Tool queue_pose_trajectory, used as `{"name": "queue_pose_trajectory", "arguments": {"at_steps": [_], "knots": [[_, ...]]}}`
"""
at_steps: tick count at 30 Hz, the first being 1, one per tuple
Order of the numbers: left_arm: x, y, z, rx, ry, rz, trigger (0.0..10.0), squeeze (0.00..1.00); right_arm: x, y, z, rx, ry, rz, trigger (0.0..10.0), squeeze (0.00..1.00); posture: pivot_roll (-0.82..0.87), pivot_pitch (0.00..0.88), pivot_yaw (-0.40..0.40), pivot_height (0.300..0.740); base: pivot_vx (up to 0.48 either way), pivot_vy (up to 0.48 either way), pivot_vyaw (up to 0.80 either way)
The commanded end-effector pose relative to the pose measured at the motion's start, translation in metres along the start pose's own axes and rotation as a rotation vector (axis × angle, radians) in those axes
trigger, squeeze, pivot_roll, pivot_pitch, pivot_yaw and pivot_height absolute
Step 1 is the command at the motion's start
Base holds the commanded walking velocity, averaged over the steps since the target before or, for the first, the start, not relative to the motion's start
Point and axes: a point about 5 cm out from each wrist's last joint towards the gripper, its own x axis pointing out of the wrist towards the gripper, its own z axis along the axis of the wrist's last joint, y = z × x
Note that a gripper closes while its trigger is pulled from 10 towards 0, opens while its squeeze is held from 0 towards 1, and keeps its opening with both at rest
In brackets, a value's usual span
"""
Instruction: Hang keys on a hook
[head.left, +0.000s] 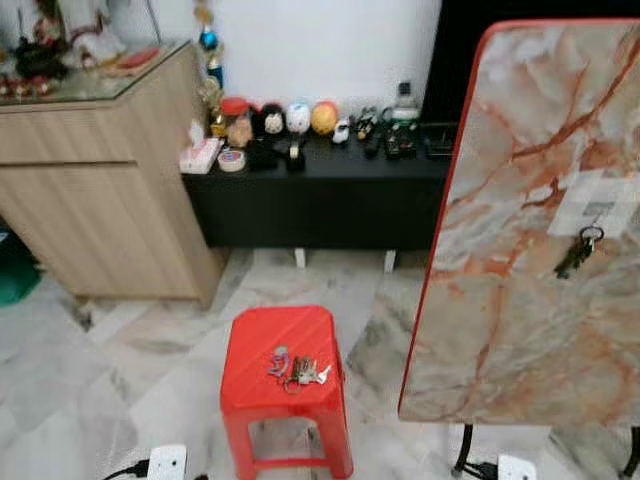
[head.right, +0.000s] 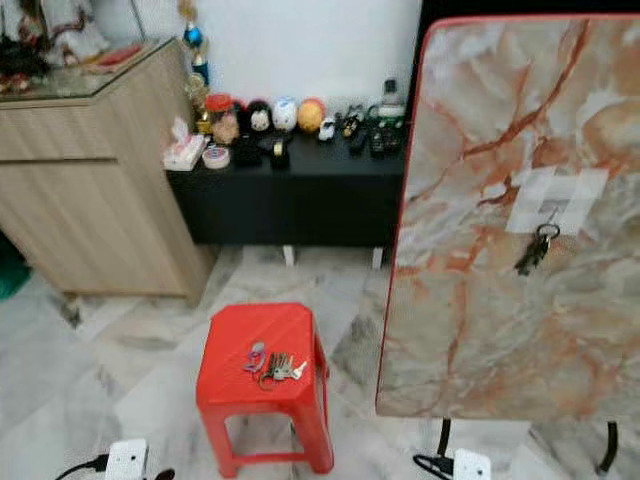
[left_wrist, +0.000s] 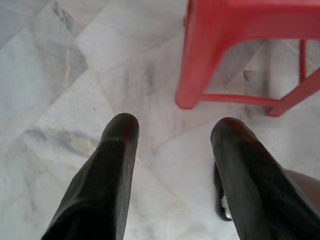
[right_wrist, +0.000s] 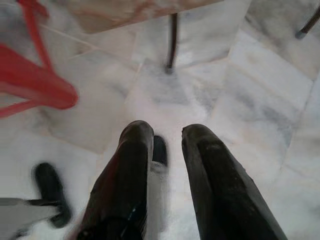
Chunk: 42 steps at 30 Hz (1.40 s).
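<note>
The keys (head.left: 298, 371) lie on the red stool (head.left: 255, 385). Both claws hang low with nothing in them, the left gripper (left_wrist: 172, 150) wide and the right gripper (right_wrist: 167, 150) narrow. Step close and grab the ring, then go right to the hook (head.left: 592, 231) on the marble board (head.left: 520, 330).

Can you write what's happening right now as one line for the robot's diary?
keys: on red stool | hook: holds another key bunch | left gripper: open, idle above floor | right gripper: open, idle
</note>
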Motion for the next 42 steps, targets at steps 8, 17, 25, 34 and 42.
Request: {"name": "queue_pose_trajectory", "arguments": {"at_steps": [8,17,25,34,42], "knots": [[-0.0006,-0.0023,-0.0039,-0.004,0.023,0.006,10.0,0.0,0.0028,0.0077,0.0147,-0.018,-0.014,0.023,10.0,0.0,0.05,0.033,0.011,0.74,0.0,0.396,0.0],[-0.0001,-0.002,-0.0029,-0.008,0.022,0.01,10.0,0.0,0.0018,0.0048,0.009,-0.02,-0.008,0.021,10.0,0.0,0.05,0.035,0.008,0.74,0.0,0.393,0.0],[0.0001,-0.0015,-0.0022,-0.01,0.019,0.011,10.0,0.0,0.0018,0.0056,0.0094,-0.024,-0.009,0.033,10.0,0.0,0.05,0.035,0.006,0.74,0.0,0.386,0.0],[0.0007,-0.004,0.0008,-0.007,0.0,0.008,10.0,0.0,0.0018,0.0055,0.0093,-0.025,-0.009,0.04,10.0,0.0,0.05,0.037,0.005,0.74,0.0,0.255,0.0],[0.0007,-0.0075,0.0039,-0.014,-0.031,-0.007,10.0,0.0,0.0017,0.0055,0.0089,-0.021,-0.008,0.041,10.0,0.0,0.05,0.038,0.006,0.74,0.0,0.0,0.0]]}}
